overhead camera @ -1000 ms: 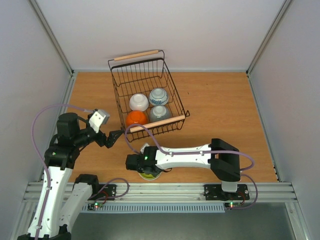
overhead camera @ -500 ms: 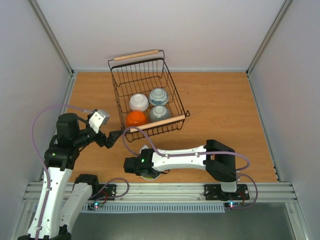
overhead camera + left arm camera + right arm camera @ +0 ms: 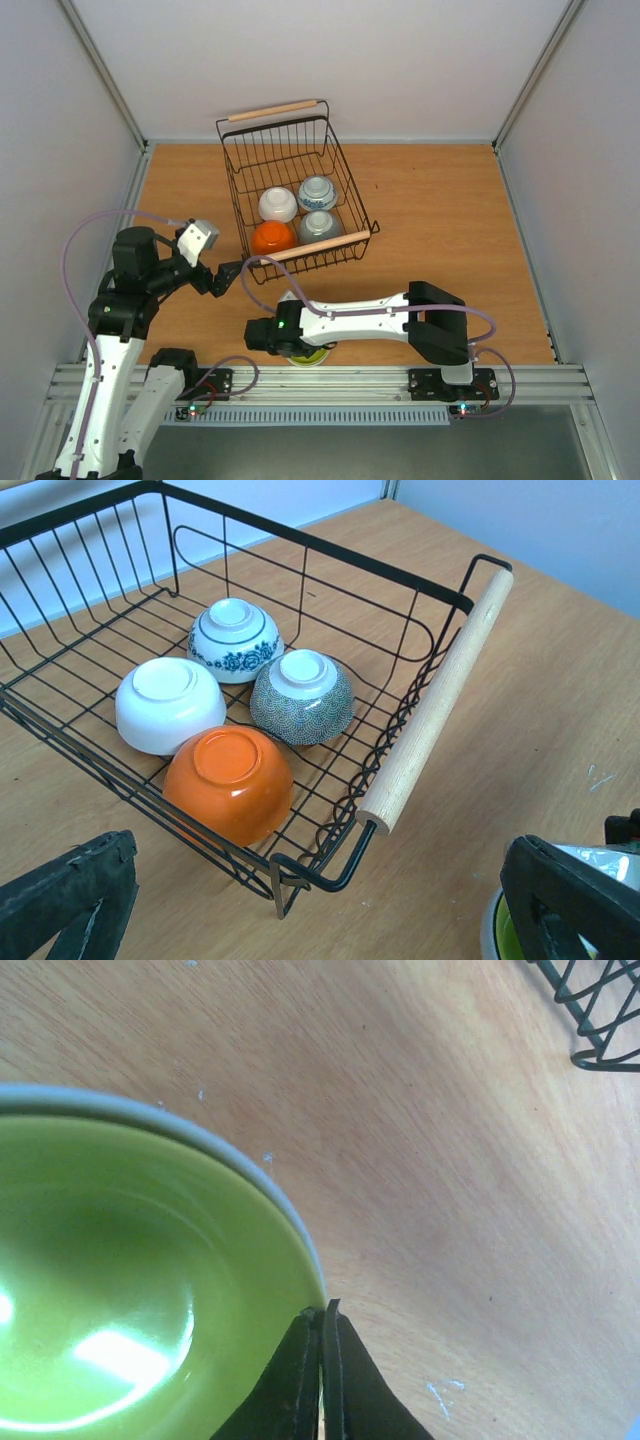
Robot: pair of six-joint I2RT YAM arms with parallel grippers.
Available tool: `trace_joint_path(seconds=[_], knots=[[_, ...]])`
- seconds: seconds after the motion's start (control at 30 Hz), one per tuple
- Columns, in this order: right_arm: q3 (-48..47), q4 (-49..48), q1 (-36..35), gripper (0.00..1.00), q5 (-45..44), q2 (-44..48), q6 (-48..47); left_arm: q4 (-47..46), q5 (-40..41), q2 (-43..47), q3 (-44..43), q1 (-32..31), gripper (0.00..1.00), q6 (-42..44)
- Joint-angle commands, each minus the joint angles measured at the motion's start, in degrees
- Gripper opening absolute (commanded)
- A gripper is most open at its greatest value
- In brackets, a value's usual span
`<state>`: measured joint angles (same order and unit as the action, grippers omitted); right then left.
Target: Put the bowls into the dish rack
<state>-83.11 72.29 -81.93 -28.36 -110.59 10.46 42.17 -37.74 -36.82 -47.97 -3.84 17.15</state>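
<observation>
The black wire dish rack (image 3: 343,196) stands at the middle back and holds four upside-down bowls: a white bowl (image 3: 277,204), a blue-and-white bowl (image 3: 316,191), a grey speckled bowl (image 3: 320,226) and an orange bowl (image 3: 272,238). All four show in the left wrist view, with the orange bowl (image 3: 230,783) nearest. The yellow-green bowl (image 3: 310,355) sits upright at the near table edge, with a pale rim around it (image 3: 140,1290). My right gripper (image 3: 322,1322) is shut on its rim. My left gripper (image 3: 226,274) is open and empty, left of the rack's near corner. A second white bowl is not seen.
The rack's near wooden handle (image 3: 438,698) lies in front of the bowls. The aluminium rail (image 3: 360,378) runs just in front of the yellow-green bowl. White walls close in the table's left, right and far sides.
My right arm has drawn a little toward the near edge, and the yellow-green bowl sits slightly nearer the rail. My left arm has not moved.
</observation>
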Motion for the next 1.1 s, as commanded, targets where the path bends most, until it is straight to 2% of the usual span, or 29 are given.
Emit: trace_joint_path(seconds=[0.0, 0.43, 0.6, 0.67, 1.07], knots=[[-1.9, 4.1, -1.2, 0.01, -2.8, -0.5, 1.6, -1.5, -0.8, 0.4, 0.5, 0.0, 0.99, 0.3], [-3.5, 7.4, -1.8, 0.02, -6.4, 2.8, 3.7, -1.7, -0.8, 0.6, 0.6, -0.1, 0.99, 0.3], [-2.9, 4.9, -2.1, 0.27, -4.5, 2.5, 3.2, -1.7, -0.8, 0.7, 0.7, 0.0, 0.99, 0.3], [-3.2, 4.8, -2.3, 0.32, -4.4, 2.1, 3.2, -1.7, -0.8, 0.7, 0.7, -0.1, 0.99, 0.3], [-2.2, 3.0, -2.4, 0.32, -3.3, -0.4, 2.5, -1.7, -0.8, 0.9, 0.7, -0.1, 0.99, 0.4]])
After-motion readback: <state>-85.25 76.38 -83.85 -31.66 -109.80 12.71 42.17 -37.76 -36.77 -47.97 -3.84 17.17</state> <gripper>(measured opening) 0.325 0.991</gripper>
